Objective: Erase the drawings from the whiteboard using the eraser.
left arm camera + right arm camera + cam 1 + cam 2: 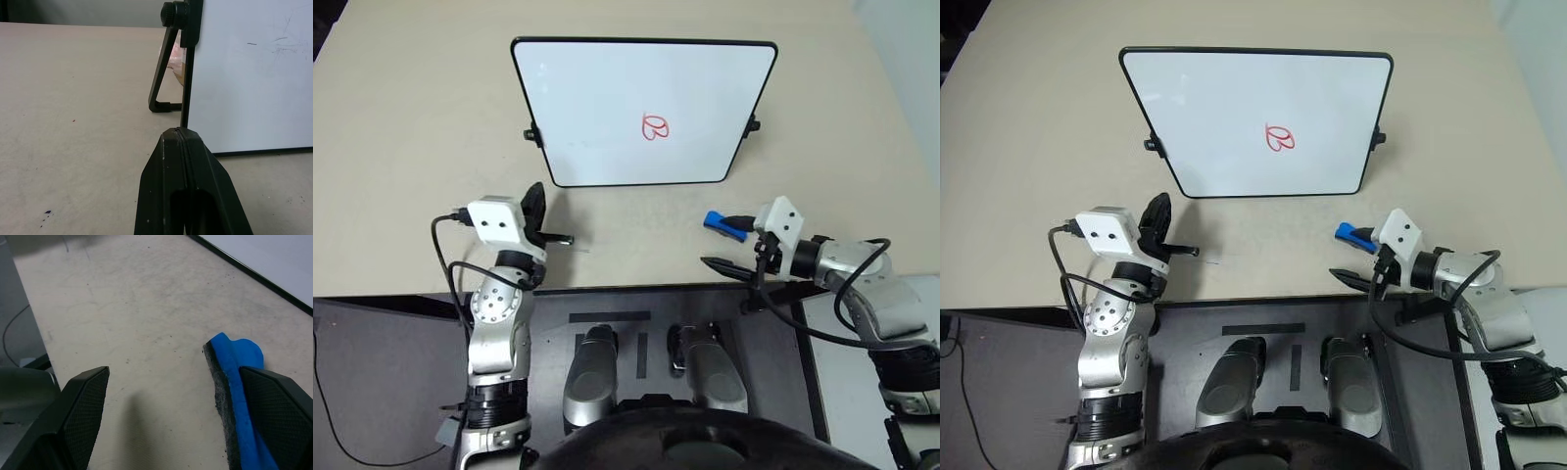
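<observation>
Eraser [234, 382] on table [411, 147], near whiteboard [607, 108] lower right corner. Right gripper [161, 401] fingers spread wide, one against eraser — we fear it skids aside on closing. Left gripper [183, 142] fingers closed, empty. Drawings [655, 126] untouched.

The light is even and bright, with no strong glare on the whiteboard [636, 108]. Shadows on the table [411, 147] near it are soft and pale. The eraser [234, 382] looks slightly blurred up close.
</observation>
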Motion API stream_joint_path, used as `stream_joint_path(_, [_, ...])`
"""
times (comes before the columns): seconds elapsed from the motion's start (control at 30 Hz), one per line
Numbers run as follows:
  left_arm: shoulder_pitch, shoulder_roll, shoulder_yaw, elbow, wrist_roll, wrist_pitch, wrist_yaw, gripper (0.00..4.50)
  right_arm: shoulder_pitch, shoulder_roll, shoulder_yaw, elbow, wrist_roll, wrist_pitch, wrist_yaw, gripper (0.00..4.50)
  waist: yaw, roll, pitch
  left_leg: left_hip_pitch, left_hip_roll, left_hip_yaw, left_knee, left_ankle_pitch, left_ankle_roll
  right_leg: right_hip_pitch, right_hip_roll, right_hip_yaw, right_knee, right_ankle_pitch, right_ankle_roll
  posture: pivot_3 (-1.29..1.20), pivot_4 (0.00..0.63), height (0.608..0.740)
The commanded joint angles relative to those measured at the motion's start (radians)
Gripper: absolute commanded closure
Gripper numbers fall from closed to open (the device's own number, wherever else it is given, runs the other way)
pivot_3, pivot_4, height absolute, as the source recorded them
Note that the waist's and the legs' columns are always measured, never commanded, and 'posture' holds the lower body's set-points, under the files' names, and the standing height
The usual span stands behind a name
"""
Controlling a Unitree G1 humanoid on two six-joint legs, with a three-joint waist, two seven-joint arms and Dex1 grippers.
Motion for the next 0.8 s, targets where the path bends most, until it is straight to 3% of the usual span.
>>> stream_joint_path(0.03, [-0.011,0.001,-0.002,-0.010,0.007,-0.024,-0.001,4.50,0.001,0.001,-0.020,0.010,-0.008,-0.001,-0.013,0.02,0.000,0.000,0.000,0.000,0.000,0.000,0.000,0.000,0.000,0.000,0.000,0.000,0.000,0.000,0.000,0.00,0.150,0.740])
stream_joint_path(0.07, [-0.013,0.001,-0.004,-0.008,0.007,-0.025,-0.001,4.50,0.000,0.002,-0.023,0.011,-0.007,0.000,-0.014,0.02,0.000,0.000,0.000,0.001,0.000,0.000,0.000,0.000,0.000,0.001,0.000,0.000,0.000,0.000,0.000,0.00,0.150,0.740])
stream_joint_path(0.17, [-0.022,0.000,-0.007,-0.002,0.008,-0.026,-0.003,4.50,-0.009,0.004,-0.025,0.030,-0.023,-0.006,-0.026,0.60,0.000,0.000,0.000,0.001,0.000,0.000,0.000,0.000,0.000,0.001,0.000,0.001,0.000,-0.001,0.002,0.00,0.150,0.740])
stream_joint_path(0.53, [-0.040,-0.001,-0.011,0.007,0.009,-0.029,-0.004,4.50,-0.036,0.016,-0.014,0.076,-0.074,-0.057,-0.044,4.48,0.001,0.000,0.000,0.001,0.000,-0.001,0.000,-0.001,0.000,0.002,0.000,0.002,0.000,0.000,-0.001,0.00,0.150,0.740])
stream_joint_path(0.8, [-0.045,0.001,-0.009,0.012,0.009,-0.034,-0.005,4.50,-0.058,0.020,-0.015,0.069,-0.095,-0.104,-0.043,4.48,0.000,0.000,0.000,0.001,0.000,-0.001,0.000,-0.001,0.000,0.002,0.000,0.002,0.000,0.000,0.000,0.00,0.150,0.740])
